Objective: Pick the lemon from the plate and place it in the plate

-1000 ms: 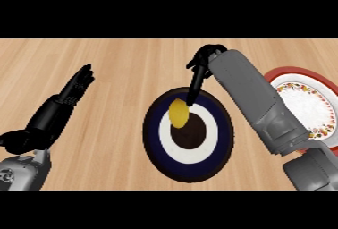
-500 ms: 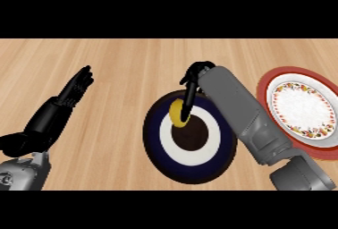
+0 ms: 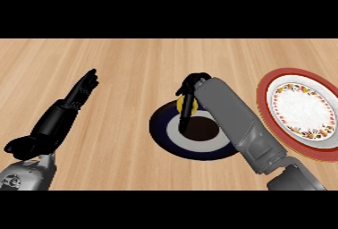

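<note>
Counter (image 3: 132, 58): right hand (image 3: 192, 86) over lemon (image 3: 179, 104)

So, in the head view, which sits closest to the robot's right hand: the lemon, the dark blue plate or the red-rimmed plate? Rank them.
1. lemon, under the still-open right hand.
2. dark blue plate, just beneath that hand.
3. red-rimmed plate, off to the right.

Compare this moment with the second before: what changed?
The right hand came down onto the lemon and reached over it, still open, hiding most of it; its forearm swung left, uncovering the red-rimmed plate. The lemon still lies at the far edge of the dark plate; the open left hand, at the view's left, has not moved.
</note>
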